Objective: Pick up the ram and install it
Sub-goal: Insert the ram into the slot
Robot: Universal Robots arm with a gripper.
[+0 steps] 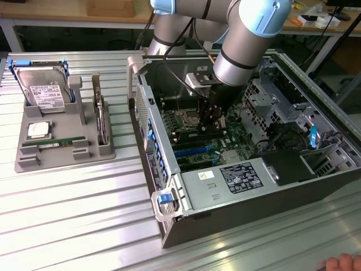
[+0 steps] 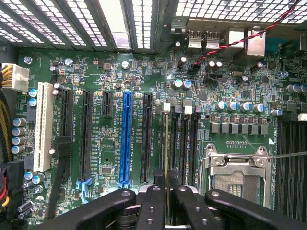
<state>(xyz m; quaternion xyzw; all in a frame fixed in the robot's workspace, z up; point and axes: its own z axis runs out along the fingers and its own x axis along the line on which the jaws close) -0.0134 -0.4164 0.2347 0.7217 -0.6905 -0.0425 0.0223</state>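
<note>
Seen edge-on in the wrist view, the ram (image 2: 167, 143) is a thin yellowish-green strip pinched between my black fingers (image 2: 154, 194). My gripper (image 2: 167, 186) is shut on it. The stick hangs upright just over the row of black memory slots (image 2: 182, 143), at the slot nearest the long black expansion slot and beside the empty processor socket (image 2: 235, 177). From the exterior view, my gripper (image 1: 213, 121) reaches down into the open computer case (image 1: 225, 180), low over the motherboard (image 1: 197, 144); the arm hides the stick there.
A grey tray (image 1: 34, 161) at the exterior view's left holds a hard drive (image 1: 42, 84), a square silver chip (image 1: 38, 130), a green strip (image 1: 56, 143) and an upright card (image 1: 101, 121). Case walls and a drive cage (image 1: 271, 96) surround the arm. A hand (image 1: 341, 262) shows at the bottom right corner.
</note>
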